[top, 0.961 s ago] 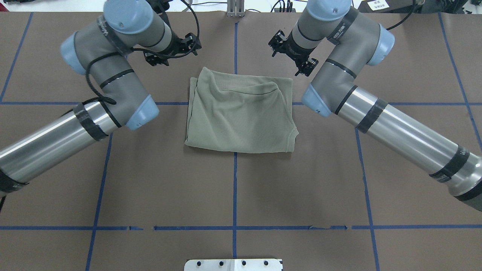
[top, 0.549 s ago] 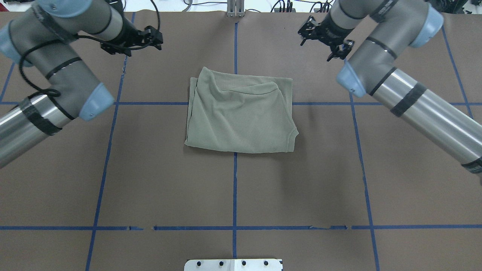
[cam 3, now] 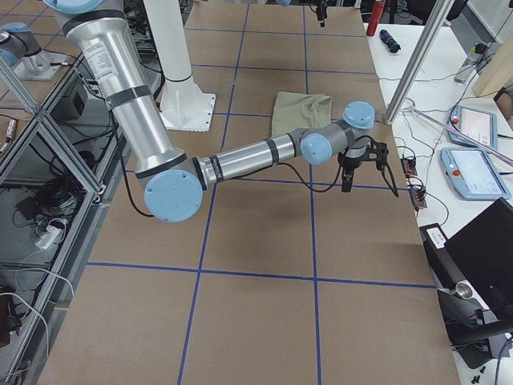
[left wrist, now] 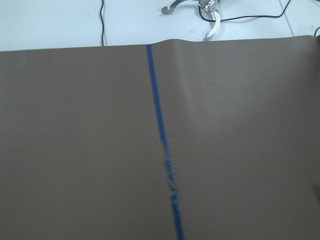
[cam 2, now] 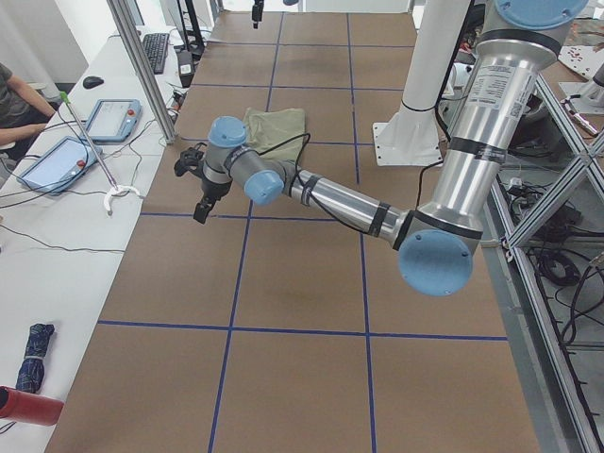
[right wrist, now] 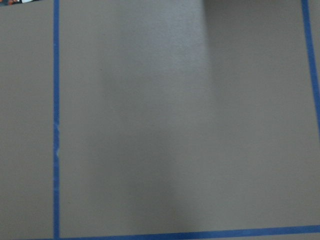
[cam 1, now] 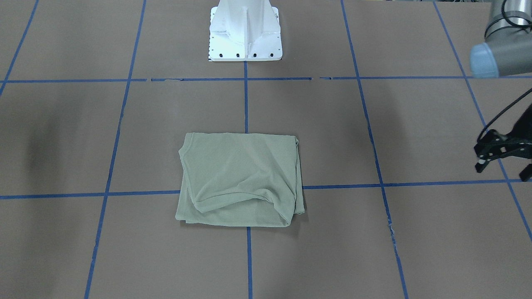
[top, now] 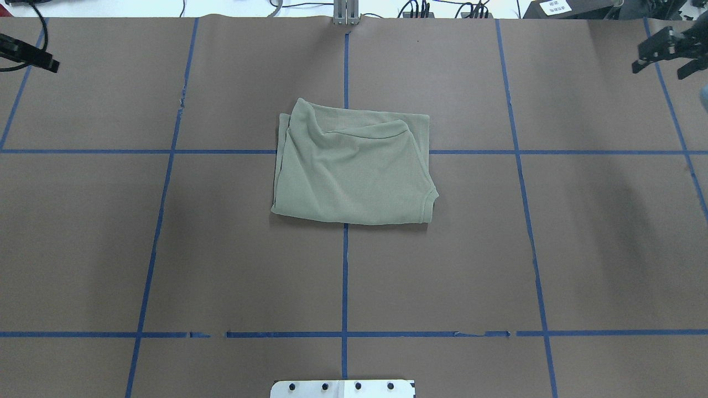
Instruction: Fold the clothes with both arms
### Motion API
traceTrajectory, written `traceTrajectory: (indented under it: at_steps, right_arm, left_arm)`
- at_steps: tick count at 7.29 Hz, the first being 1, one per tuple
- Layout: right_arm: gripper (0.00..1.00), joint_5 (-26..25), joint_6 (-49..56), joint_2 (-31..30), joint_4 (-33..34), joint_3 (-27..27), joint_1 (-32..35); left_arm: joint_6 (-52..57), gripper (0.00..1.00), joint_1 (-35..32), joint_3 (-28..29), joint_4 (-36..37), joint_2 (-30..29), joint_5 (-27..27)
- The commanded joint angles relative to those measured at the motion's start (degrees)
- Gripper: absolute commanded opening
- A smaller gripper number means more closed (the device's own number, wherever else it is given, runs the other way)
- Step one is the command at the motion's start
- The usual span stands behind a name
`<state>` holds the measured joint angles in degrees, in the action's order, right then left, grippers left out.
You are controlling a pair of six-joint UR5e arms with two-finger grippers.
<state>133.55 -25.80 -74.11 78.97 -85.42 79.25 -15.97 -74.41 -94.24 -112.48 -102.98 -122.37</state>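
Overhead exterior view: the green shirt (top: 351, 166) lies folded into a rough rectangle in the middle of the worktop (top: 232, 265); it straddles the centre line of the blue tape grid (top: 344, 276) and sits somewhat nearer the far edge than the edge with the white pedestal base (top: 343, 388); its upper layer ends in a curved hem close to the shirt's far side, and soft creases run across the cloth; nothing touches it. The left gripper (top: 25, 55) is at the far left corner of the worktop, partly cut off by the frame; the right gripper (top: 661, 63) is at the far right corner; both are well apart from the shirt. From the front-facing camera the left gripper's fingers stand spread wide with nothing between them, above bare worktop; the overhead and right side views show the right gripper's fingers likewise parted and empty. In the side views the left arm (cam 2: 340, 200) and the right arm (cam 3: 240, 160) each stretch out well above the worktop toward its far edge. Both wrist cameras look down on bare brown covering and tape; the left one also takes in the worktop's far edge and a white surface beyond. A seated person (cam 2: 14, 94) shows partly at the side table past that edge.
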Motion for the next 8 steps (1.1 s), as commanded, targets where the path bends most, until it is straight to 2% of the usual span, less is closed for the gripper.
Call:
traceTrajectory:
  at_steps: [1, 2, 3, 4, 6, 8]
  right_arm:
    - [1.00, 0.40, 25.96, -9.97, 1.26, -0.10, 7.74]
    - [1.00, 0.22, 36.07, -11.65, 5.45, -0.27, 10.29]
    - [1.00, -0.47, 43.57, -11.76, 10.97, -0.45, 13.36]
    - [1.00, 0.39, 43.64, -12.19, 14.51, -0.45, 16.17]
    - [1.00, -1.44, 43.38, -11.94, 13.84, -3.51, 16.20]
    - [1.00, -2.24, 43.03, -14.03, 13.93, -4.23, 16.20]
  left_arm:
    - [18.54, 1.00, -9.58, 0.02, 0.94, 7.94, -3.20]
    - [24.52, 1.00, -11.09, 0.29, 1.04, 10.58, -3.93]
    - [25.71, 1.00, -11.28, 0.03, 0.95, 12.35, -4.02]
    - [25.29, 1.00, -11.28, 0.11, 0.51, 13.67, -4.11]
    - [25.37, 1.00, -11.11, 2.47, -0.54, 14.56, -3.58]
    - [25.03, 1.00, -11.45, 2.58, 0.67, 14.48, -3.49]
